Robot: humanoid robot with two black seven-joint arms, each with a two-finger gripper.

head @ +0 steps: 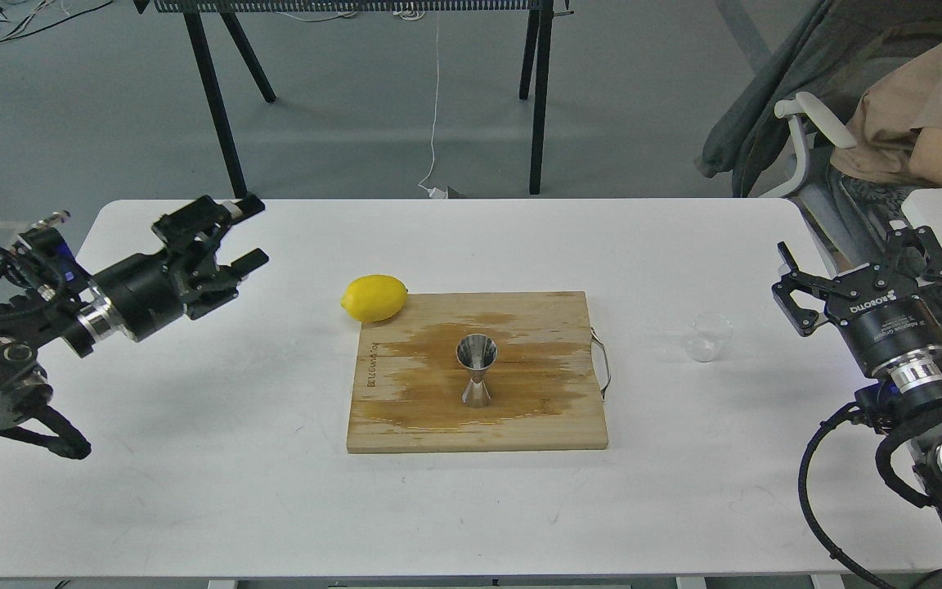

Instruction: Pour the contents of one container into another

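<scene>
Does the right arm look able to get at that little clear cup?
Probably yes. The clear cup stands alone on the white table, just left of the open right gripper, with nothing between them.

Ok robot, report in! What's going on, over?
Left gripper open, empty. Right gripper open, near clear cup. Jigger upright on board. Nothing between cup and jigger.

head view, down over table
</scene>
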